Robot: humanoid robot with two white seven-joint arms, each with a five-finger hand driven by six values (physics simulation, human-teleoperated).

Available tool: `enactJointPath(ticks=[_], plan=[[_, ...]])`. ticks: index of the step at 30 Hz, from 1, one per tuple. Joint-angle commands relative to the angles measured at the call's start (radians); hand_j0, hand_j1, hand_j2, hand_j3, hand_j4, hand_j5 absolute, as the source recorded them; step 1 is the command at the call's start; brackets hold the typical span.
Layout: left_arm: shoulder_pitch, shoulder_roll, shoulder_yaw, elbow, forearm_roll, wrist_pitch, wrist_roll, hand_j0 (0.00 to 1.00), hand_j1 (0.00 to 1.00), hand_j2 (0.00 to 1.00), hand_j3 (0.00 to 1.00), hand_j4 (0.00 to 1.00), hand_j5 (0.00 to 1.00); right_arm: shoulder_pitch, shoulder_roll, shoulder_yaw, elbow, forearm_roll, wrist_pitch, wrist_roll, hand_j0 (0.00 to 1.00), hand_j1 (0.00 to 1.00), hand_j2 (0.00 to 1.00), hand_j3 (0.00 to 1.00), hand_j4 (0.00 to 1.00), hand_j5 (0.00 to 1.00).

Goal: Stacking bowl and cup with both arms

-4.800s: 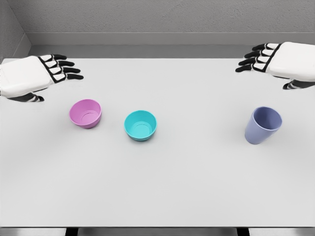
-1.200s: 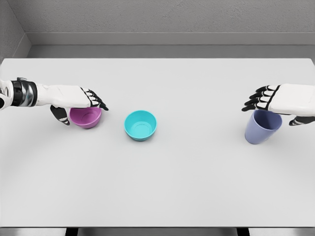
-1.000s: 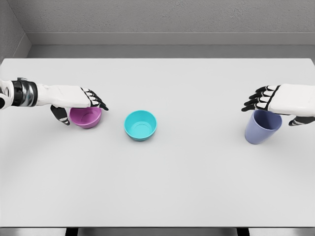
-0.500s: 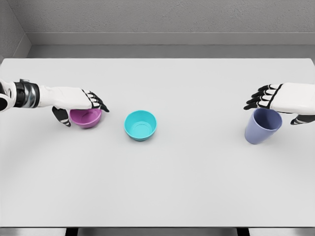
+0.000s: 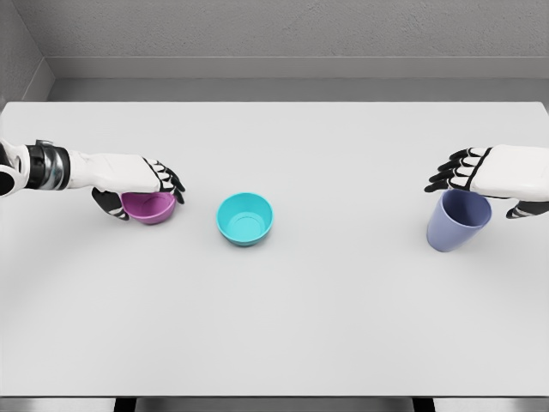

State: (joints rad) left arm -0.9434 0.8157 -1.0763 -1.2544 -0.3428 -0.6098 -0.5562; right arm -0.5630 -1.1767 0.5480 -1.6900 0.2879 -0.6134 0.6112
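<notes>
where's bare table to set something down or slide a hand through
Widest bare stretch: the near half of the table, in front of all three vessels. Also bare: the far strip behind them, and the gap between the teal bowl and the blue cup. Crowded: the pink bowl under the left hand, close beside the teal bowl; the right hand covers the cup.

head view | high, angled down over white table [image 5: 343, 326]; faces grey back wall [image 5: 283, 30]
</notes>
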Motion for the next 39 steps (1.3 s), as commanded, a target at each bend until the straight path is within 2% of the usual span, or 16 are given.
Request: enactJointPath(ticks=[1,9,11,13,16,18,24,31,39], plan=[[0.000,0.000,-0.002,0.000,0.001,-0.001,-0.002,0.60,0.60,0.60,0.60,0.60,0.60,0.000,-0.001,0.000,0.000,-0.004,0.002,0.000,1.00,1.00,1.00,1.00,1.00,1.00],[-0.012,0.002,-0.002,-0.005,0.004,-0.001,-0.002,0.56,0.56,0.56,0.56,0.56,0.56,0.000,-0.001,0.000,0.000,-0.004,0.002,0.000,1.00,1.00,1.00,1.00,1.00,1.00],[-0.032,0.000,-0.002,-0.019,0.007,-0.001,-0.002,0.55,0.55,0.55,0.55,0.55,0.55,0.000,-0.001,0.000,0.000,-0.004,0.002,0.000,1.00,1.00,1.00,1.00,1.00,1.00],[-0.038,-0.004,-0.002,-0.043,0.010,-0.001,-0.002,0.55,0.55,0.55,0.55,0.55,0.55,0.000,0.000,0.001,0.000,-0.004,0.002,0.000,1.00,1.00,1.00,1.00,1.00,1.00],[-0.058,-0.013,-0.002,-0.140,0.010,-0.001,-0.002,0.55,0.55,0.55,0.55,0.55,0.55,0.000,0.006,0.003,0.000,-0.004,0.002,0.000,1.00,1.00,1.00,1.00,1.00,1.00],[-0.074,-0.015,-0.002,-0.175,0.013,-0.001,-0.002,0.55,0.55,0.55,0.55,0.55,0.55,0.000,0.008,0.012,0.000,-0.004,0.002,0.000,1.00,1.00,1.00,1.00,1.00,1.00],[-0.124,-0.102,-0.002,-0.181,0.030,-0.001,-0.004,0.56,0.56,0.56,0.56,0.56,0.56,0.000,0.009,0.013,0.001,-0.004,0.002,0.000,1.00,1.00,1.00,1.00,1.00,1.00],[-0.124,-0.170,-0.024,-0.178,0.028,-0.001,-0.005,0.56,0.56,0.56,0.56,0.56,0.56,0.003,0.017,0.018,0.004,-0.003,0.002,0.000,1.00,1.00,1.00,1.00,1.00,1.00],[-0.117,-0.170,-0.063,-0.180,0.027,-0.001,-0.002,0.56,0.56,0.56,0.56,0.56,0.56,0.003,0.025,0.027,0.010,0.002,0.002,0.000,1.00,1.00,1.00,1.00,1.00,1.00]])
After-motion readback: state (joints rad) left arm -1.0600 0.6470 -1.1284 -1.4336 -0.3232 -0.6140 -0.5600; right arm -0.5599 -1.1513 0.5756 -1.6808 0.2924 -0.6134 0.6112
